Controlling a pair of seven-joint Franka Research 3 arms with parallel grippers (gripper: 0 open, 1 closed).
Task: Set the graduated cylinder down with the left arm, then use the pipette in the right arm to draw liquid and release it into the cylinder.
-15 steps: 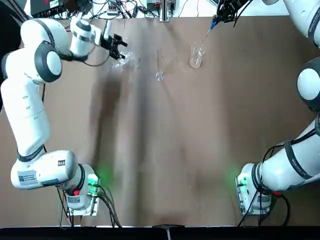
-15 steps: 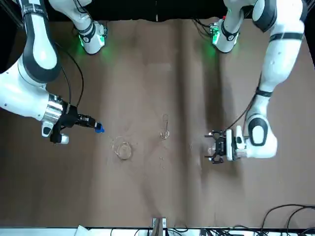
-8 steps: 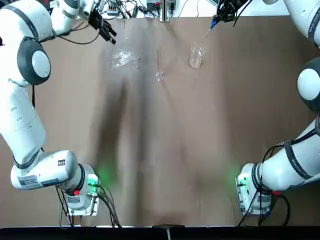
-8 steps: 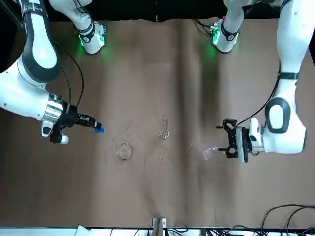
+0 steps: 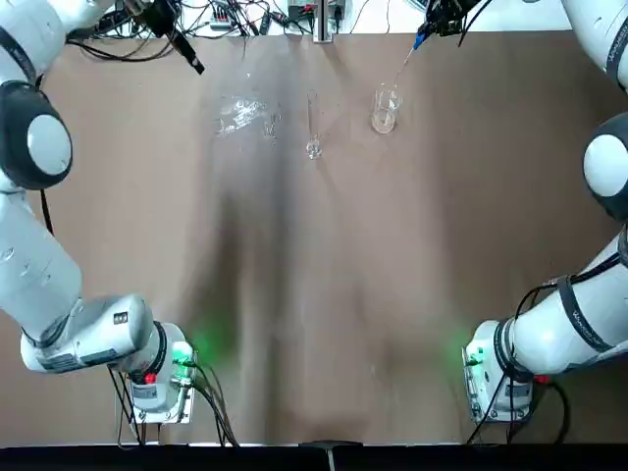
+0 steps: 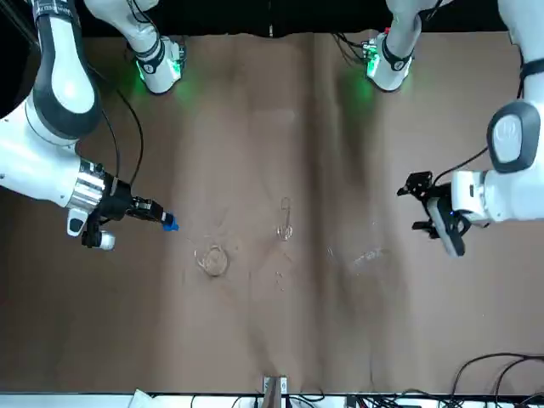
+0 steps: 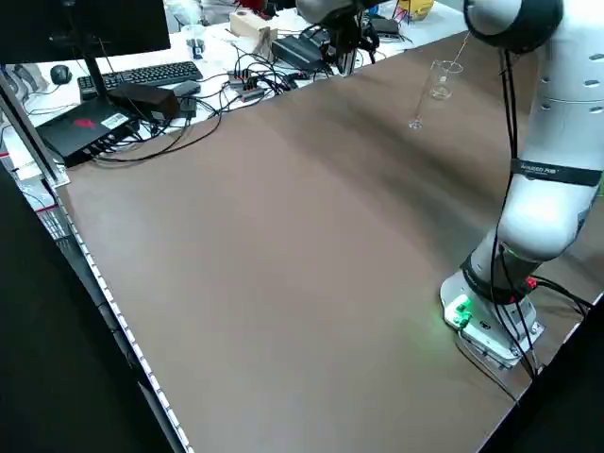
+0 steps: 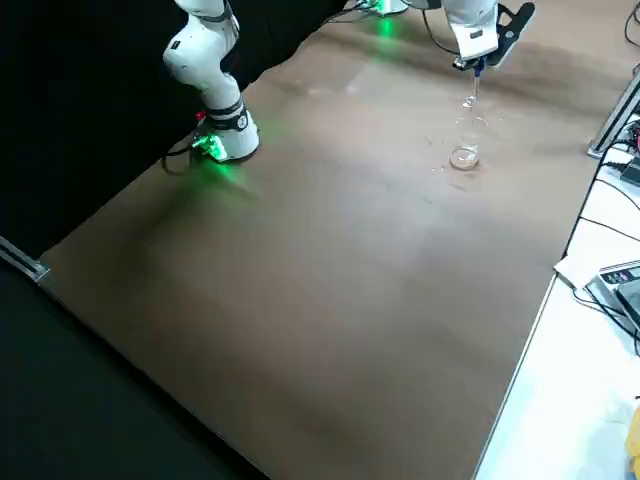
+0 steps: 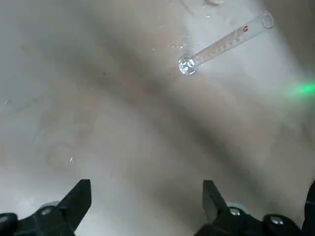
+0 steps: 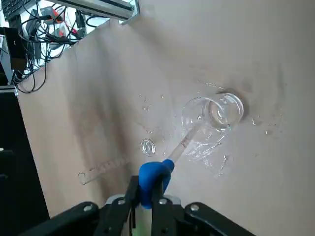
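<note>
- Under both pincers, a brown counter point(image 5: 324, 294), dotted with clear drops and smears.
- Past the pincers, beyond the counter's far edge, a tangle of cables point(image 7: 250, 80), a keyboard point(image 7: 142, 80) and a dark screen point(image 7: 85, 28).
- Left pincer point(image 9: 147, 189): released, with a wide gap between the fingers and nothing in its grasp; raised over the counter, well apart from the glass cylinder.
- To the right of the left pincer, between both pincers, the glass cylinder point(image 9: 229, 44), upright on its small round foot on the counter.
- Between the left pincer and the cylinder, a shiny, wet-looking patch point(image 5: 240, 113).
- Right pincer point(image 10: 145, 187): clenched on the blue bulb point(image 10: 156, 174) of the dropper point(image 10: 184, 142), above the counter.
- Slanting down from the right pincer, the dropper's clear tube, with its tip at the mouth of the beaker point(image 10: 224, 113).
- Below and to the left of the right pincer, the beaker, near the cylinder but apart from it.
- Liquid level inside the beaker, dropper or cylinder: impossible to tell.
</note>
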